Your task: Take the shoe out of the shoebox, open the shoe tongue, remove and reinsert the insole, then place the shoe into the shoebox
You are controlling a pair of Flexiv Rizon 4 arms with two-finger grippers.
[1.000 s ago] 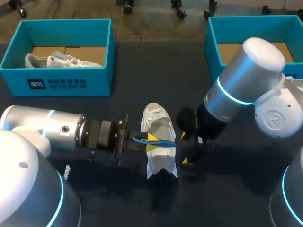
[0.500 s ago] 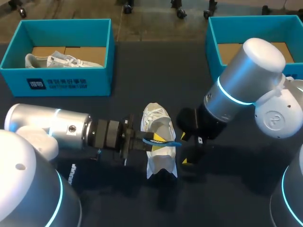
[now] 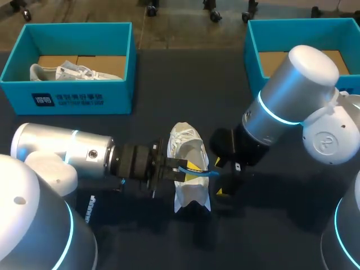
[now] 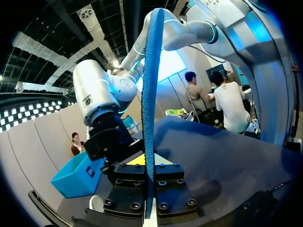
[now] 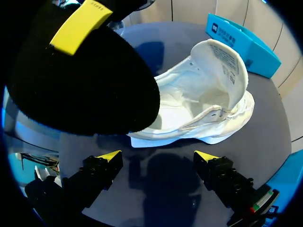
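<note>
There's the white shoe [image 3: 190, 147] lying on the dark surface [image 3: 169, 84] between both arms. The blue insole [image 4: 150, 94] should go in toe-first and flat, I'd say. Left gripper [image 3: 185, 169]: jaws pinched on the blue insole, it seems. Right gripper [image 5: 157, 157]: jaws wide apart, empty, just beside the white shoe

there are two blue boxes: a left box [image 3: 73, 100] and a right box [image 3: 253, 56]. there are two white shoes: one shoe [image 3: 67, 72] in the left box and one shoe [image 3: 188, 147] on the table [image 3: 169, 90]. there is one blue insole [image 3: 198, 170], and there are two arms: a left arm [image 3: 62, 154] and a right arm [image 3: 287, 95].
</note>
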